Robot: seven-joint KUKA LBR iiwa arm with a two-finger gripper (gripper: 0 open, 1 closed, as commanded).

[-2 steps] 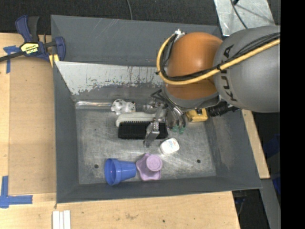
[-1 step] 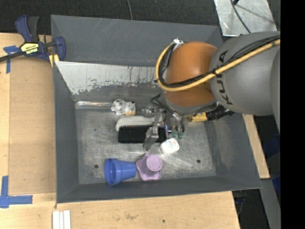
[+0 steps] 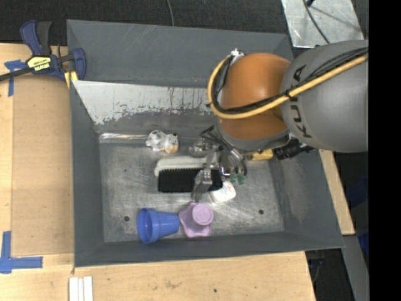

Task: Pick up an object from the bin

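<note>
One white brush with black bristles lies centrally; the gripper sits at its right end, opening indeterminate. Likely light and rigid: grasp across the narrow body.

1. A brush lies across the middle of the bin
2. A small toy sits behind the brush, near the back wall
3. In front of the brush, the left cup lies on its side touching the right cup
4. A rounded piece lies just beside the brush's right end
</note>
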